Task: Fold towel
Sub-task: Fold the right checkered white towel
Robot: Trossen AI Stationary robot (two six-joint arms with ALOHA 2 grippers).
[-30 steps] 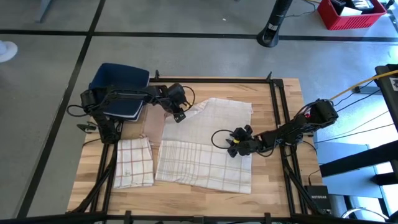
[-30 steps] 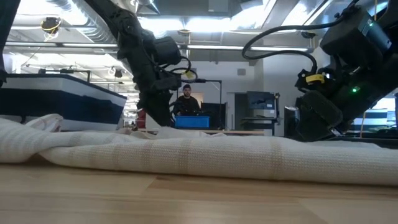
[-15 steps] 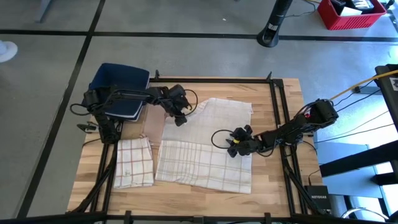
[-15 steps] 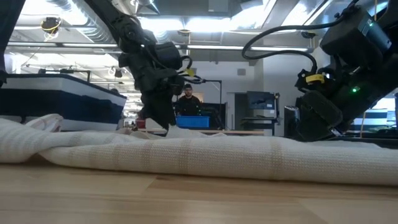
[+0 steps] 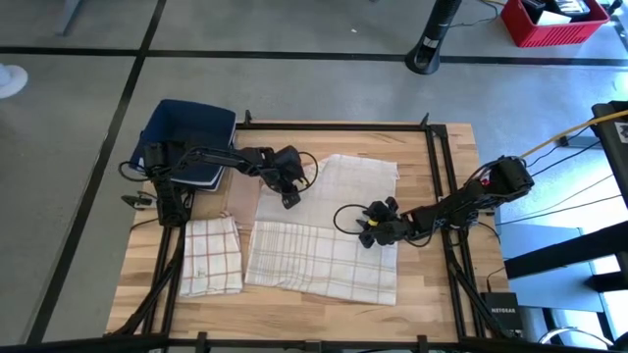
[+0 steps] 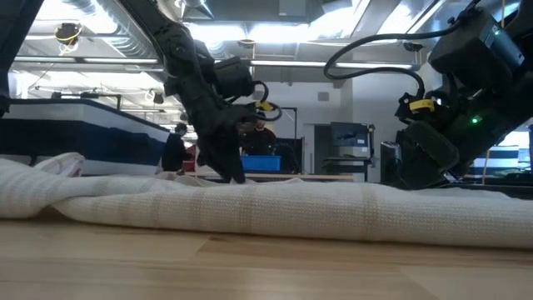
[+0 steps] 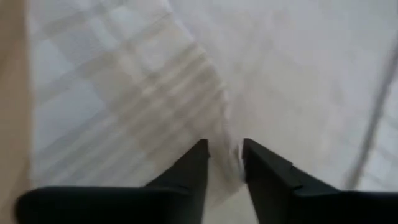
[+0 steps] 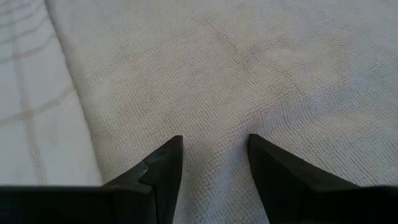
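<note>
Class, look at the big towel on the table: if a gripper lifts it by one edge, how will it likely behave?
The towel would probably drape and sag: it already lies in soft folds and ridges. It likely bunches rather than slides when pushed, given its textured weave. The left gripper closing around a thin fold suggests it is light.

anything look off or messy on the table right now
The big towel lies unevenly: its far left corner is bunched under the left gripper, whose fingers straddle a raised fold. The small checked towel beside it is folded neatly. The right gripper rests open on the big towel.
</note>
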